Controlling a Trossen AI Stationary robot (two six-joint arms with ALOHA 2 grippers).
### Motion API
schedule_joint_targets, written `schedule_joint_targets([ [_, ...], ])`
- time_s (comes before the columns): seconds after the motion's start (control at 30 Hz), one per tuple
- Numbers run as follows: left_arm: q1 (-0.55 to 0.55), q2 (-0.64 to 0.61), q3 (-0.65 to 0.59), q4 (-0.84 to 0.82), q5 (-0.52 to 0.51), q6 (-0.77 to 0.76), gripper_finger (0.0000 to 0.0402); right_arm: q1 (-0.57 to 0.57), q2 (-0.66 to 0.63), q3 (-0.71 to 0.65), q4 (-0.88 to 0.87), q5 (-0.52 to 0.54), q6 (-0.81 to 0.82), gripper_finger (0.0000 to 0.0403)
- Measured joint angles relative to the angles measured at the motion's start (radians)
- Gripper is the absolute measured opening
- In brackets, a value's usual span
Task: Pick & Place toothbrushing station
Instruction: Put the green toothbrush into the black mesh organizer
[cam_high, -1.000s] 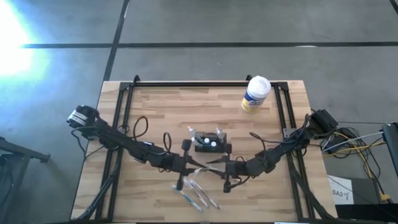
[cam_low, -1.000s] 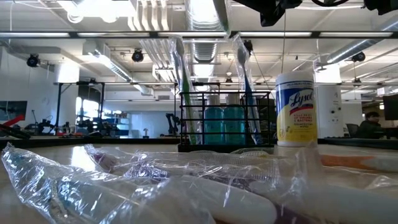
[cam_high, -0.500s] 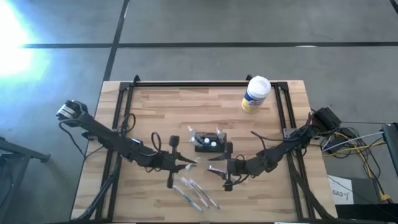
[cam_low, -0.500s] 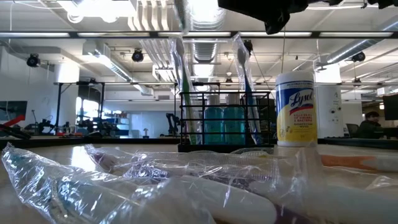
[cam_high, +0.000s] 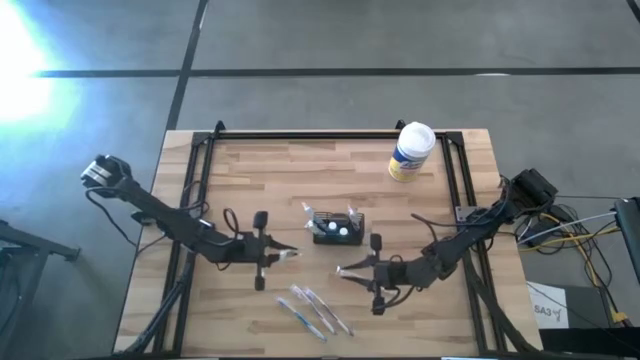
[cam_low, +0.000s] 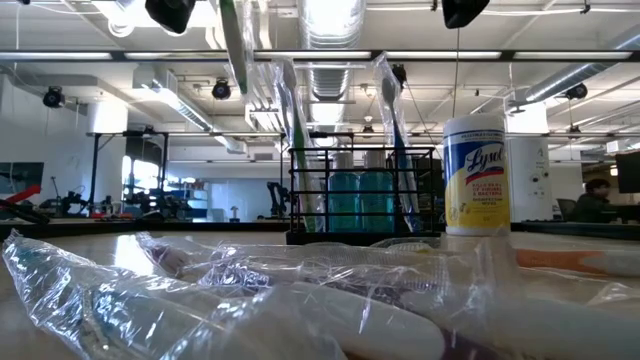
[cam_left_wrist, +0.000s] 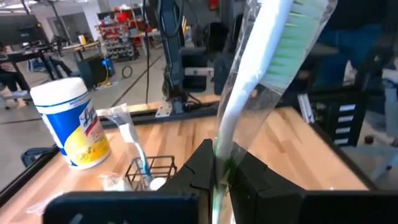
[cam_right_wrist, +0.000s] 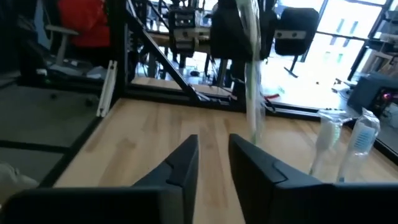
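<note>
The toothbrushing station (cam_high: 336, 228), a small black wire holder with two wrapped toothbrushes standing in it, sits on its base at the table's middle (cam_low: 365, 190). My left gripper (cam_high: 288, 254) hovers to its left, shut on a toothbrush (cam_left_wrist: 249, 93) in a clear wrapper with green bristles. My right gripper (cam_high: 343, 270) hovers near and right of the station, open, with nothing between its fingers (cam_right_wrist: 214, 155). It faces the left gripper and the toothbrush (cam_right_wrist: 254, 93). My left gripper pinches the wrapped toothbrush's white handle (cam_left_wrist: 219, 163) between its two fingers, which point level and lie across it. The toothbrush is lifted clear of the table. In the low view it slants down below the gripper (cam_low: 237, 50).
Several more wrapped toothbrushes (cam_high: 315, 310) lie on the wood near the front edge, filling the low view's foreground (cam_low: 250, 290). A white-and-yellow wipes canister (cam_high: 411, 150) stands at the far right. Black frame rails (cam_high: 200, 200) run along both sides of the table.
The two grippers, close together a second ago, have drawn apart. My left gripper has gone toward the table's left edge, carrying the wrapped toothbrush clear of the table. My right gripper has backed a little toward the near edge.
</note>
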Motion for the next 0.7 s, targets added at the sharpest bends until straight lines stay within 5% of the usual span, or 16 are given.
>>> schedule_joint_targets([
  [0.23, 0.028, 0.013, -0.034, 0.055, -0.007, 0.015, 0.0026, 0.006, -0.005, -0.011, -0.019, 0.000, -0.017, 0.0014],
  [0.47, 0.062, -0.005, -0.100, 0.158, -0.002, 0.043, 0.0026, 0.040, -0.045, -0.052, -0.009, -0.001, -0.020, 0.0008],
  [0.7, 0.044, -0.226, -0.160, 0.096, 0.129, 0.086, 0.0026, 0.093, -0.172, -0.230, 0.152, -0.006, 0.012, 0.0008],
])
